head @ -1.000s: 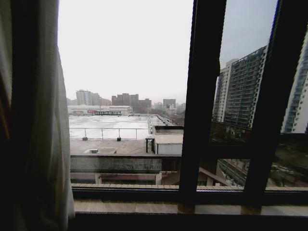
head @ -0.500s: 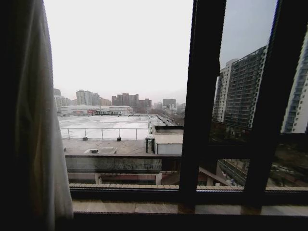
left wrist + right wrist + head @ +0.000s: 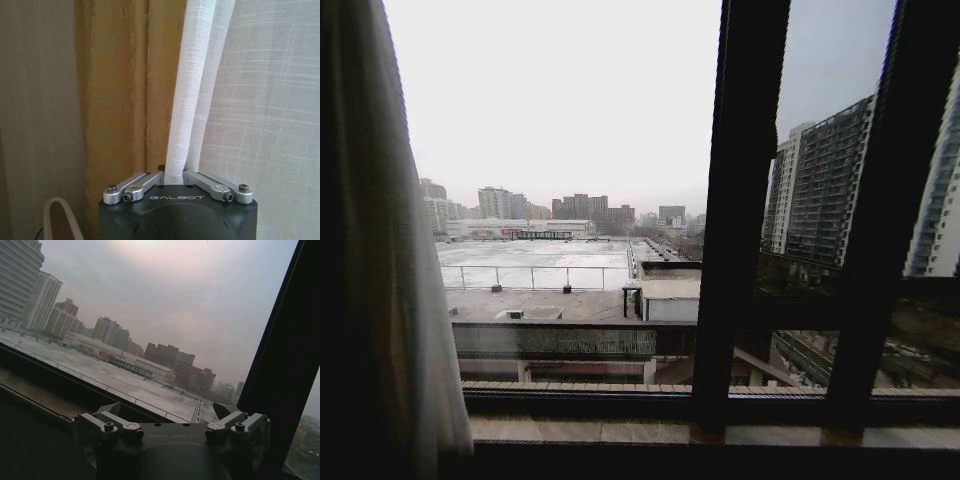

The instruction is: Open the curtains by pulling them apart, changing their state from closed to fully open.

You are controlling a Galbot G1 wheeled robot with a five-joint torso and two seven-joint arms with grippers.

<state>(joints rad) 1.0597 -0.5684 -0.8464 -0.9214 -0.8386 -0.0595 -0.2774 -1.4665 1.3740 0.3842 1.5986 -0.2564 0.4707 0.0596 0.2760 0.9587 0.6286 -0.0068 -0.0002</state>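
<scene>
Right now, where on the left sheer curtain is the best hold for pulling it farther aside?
Probably the bunched vertical fold, where the left end effector is clamped. Come from the room side, fingers either side of the fold: gathered pleats give thickness, while the flat sheer panel beside it offers little to pinch.

curtains (image 3: 390, 280): gathered at far left | window frame (image 3: 740, 220): exposed | windowsill (image 3: 620, 430): bare

Curtains (image 3: 260, 100) were white, sheer, with a fine woven grid; beside them the drape (image 3: 115, 90) was golden-tan. Window frame (image 3: 740, 220) was black. Left tool (image 3: 176, 175) showed silver linkages on a black body.
</scene>
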